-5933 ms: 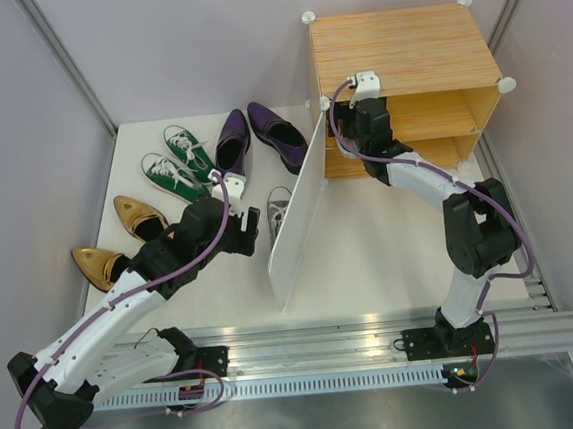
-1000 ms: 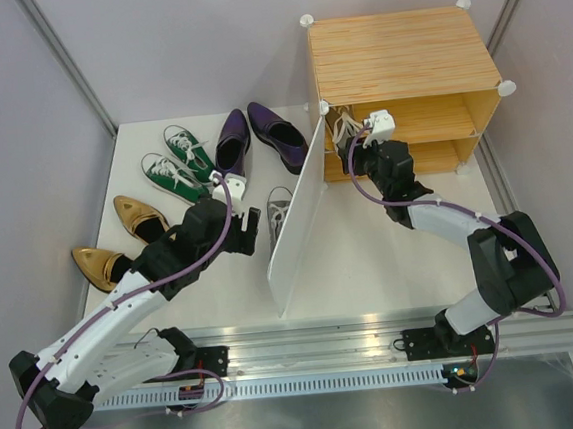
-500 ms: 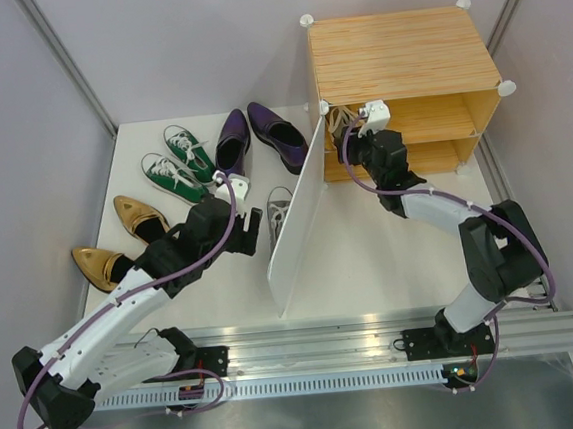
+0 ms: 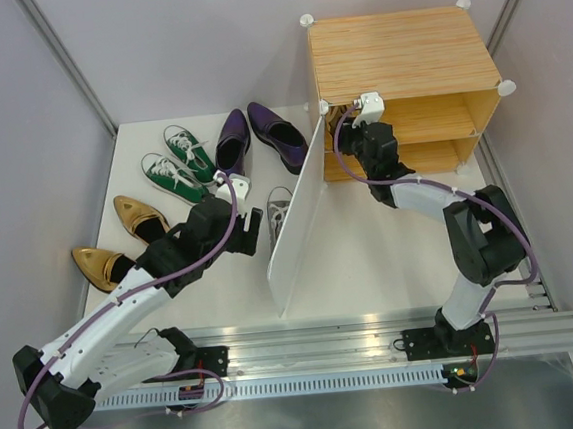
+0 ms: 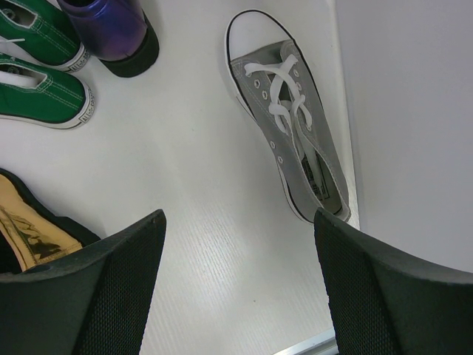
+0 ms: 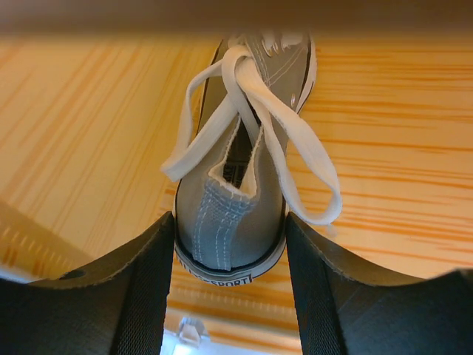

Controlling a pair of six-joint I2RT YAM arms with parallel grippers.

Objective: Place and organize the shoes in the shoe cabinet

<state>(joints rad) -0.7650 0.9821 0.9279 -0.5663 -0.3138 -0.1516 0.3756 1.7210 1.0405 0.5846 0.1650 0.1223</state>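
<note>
**Right arm.** The right gripper (image 6: 230,255) has its fingers (image 6: 126,296) closed against both sides of the heel of the gripped grey sneaker (image 6: 222,211). The sole rim touches each pad. The toe points away from the wrist and the white laces (image 6: 295,148) hang loose over the collar. Below the shoe is the bamboo shelf board (image 6: 89,133), with bare board showing to either side of it. A blurred dark edge crosses the top of the wrist view. From above, this gripper sits at the left end of the upper opening of the shoe cabinet (image 4: 393,55), close to the hinge side. The rest of that shelf runs open to the right.

**Left arm.** The left gripper (image 5: 238,222) hangs over the table (image 5: 185,148) with its fingers (image 5: 103,288) wide apart and nothing between them. The loose grey sneaker (image 5: 292,126) lies ahead of the right-hand finger, sole down and apart from both pads.

**Edges.**
- The sneaker's outer side runs just beside the white door panel (image 5: 414,111), which stands open and divides the two arms' areas.
- Open tabletop lies to the sneaker's left.
- Further left are the green sneakers (image 5: 37,74) and the heel of a purple dress shoe (image 5: 111,26).
- A gold shoe (image 5: 29,237) sits partly under the left-hand finger.
</note>
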